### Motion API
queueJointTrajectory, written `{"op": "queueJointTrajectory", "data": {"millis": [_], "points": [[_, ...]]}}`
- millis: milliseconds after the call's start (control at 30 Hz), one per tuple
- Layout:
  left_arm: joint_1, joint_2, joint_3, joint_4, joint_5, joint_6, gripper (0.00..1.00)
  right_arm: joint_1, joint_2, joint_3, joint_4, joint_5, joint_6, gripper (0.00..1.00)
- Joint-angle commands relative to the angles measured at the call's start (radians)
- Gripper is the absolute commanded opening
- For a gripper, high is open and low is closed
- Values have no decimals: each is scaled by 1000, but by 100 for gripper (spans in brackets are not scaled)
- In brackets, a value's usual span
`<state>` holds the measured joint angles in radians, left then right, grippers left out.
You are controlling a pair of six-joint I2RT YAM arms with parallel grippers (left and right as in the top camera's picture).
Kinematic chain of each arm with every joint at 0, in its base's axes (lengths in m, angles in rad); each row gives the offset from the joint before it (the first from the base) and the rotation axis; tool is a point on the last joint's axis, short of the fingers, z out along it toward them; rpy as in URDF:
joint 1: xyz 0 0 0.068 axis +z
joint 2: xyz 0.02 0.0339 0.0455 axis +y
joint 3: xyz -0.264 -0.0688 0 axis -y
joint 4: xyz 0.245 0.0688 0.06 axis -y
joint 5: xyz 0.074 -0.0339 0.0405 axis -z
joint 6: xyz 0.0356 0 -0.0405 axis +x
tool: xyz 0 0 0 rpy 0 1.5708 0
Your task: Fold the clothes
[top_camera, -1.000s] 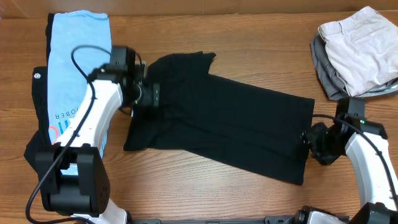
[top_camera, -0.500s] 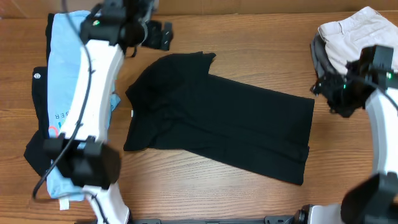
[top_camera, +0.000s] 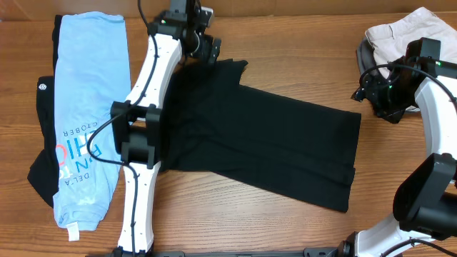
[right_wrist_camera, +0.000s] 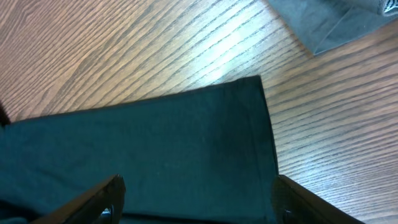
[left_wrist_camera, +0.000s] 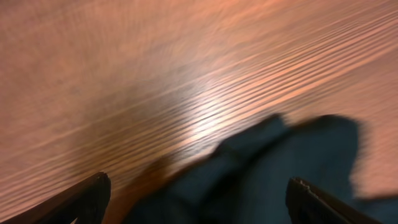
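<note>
Showing light blue tee [top_camera: 86, 107] overhead only, black T-shirt [top_camera: 271, 143] everywhere

Left gripper [top_camera: 211, 51] gone from left sleeve of black T-shirt [top_camera: 271, 143] up to its far left corner. Right gripper [top_camera: 368, 94] gone from near right corner to far right corner, jaws wider. Light blue tee [top_camera: 82, 121] shows more, arm off it.

T-shirt [top_camera: 271, 150]: lying flat on the table [top_camera: 307, 64], at its middle
printed tee [top_camera: 82, 121]: lying to its left, on another garment [top_camera: 44, 100]
folded pile [top_camera: 418, 61]: sitting far right
</note>
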<state>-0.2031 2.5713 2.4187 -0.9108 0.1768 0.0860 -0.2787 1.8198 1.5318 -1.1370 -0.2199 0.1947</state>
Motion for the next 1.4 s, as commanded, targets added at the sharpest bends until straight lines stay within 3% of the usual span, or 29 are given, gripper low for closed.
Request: {"op": "queueJointTrajectory", "data": {"millis": [0,133,333,367,500,533,767,800,867,900,933,1033,1167,1367], "points": [[-19,58,33,19,-92,25,93,5,-3,31,5,10,-17,78],[-28,91,33,51,-99,26,92,5,-3,31,6,10,-17,77],[-47,113,33,64,-108,27,75,5,-3,31,6,28,-16,76],[-50,117,33,63,-109,27,69,5,-3,31,6,28,-16,75],[-53,124,29,58,-110,26,16,5,-3,31,6,28,-16,74],[-53,124,29,57,-111,26,13,5,-3,31,6,28,-17,74],[-50,124,29,55,-162,16,10,5,-3,30,6,28,-17,74],[-48,124,29,58,-163,16,17,5,-3,30,5,28,-17,74],[-47,124,30,59,-161,16,38,5,-3,29,5,28,-17,75],[-46,124,30,56,-161,16,55,5,-3,29,5,27,-17,75],[-46,124,29,51,-161,16,63,5,-3,28,5,27,-17,75],[-45,132,29,43,-160,16,75,12,-2,27,6,28,-17,78],[-45,146,29,40,-151,16,74,34,1,27,13,34,-16,79],[-52,150,29,-4,-100,16,38,55,4,27,20,70,-16,79]]}}
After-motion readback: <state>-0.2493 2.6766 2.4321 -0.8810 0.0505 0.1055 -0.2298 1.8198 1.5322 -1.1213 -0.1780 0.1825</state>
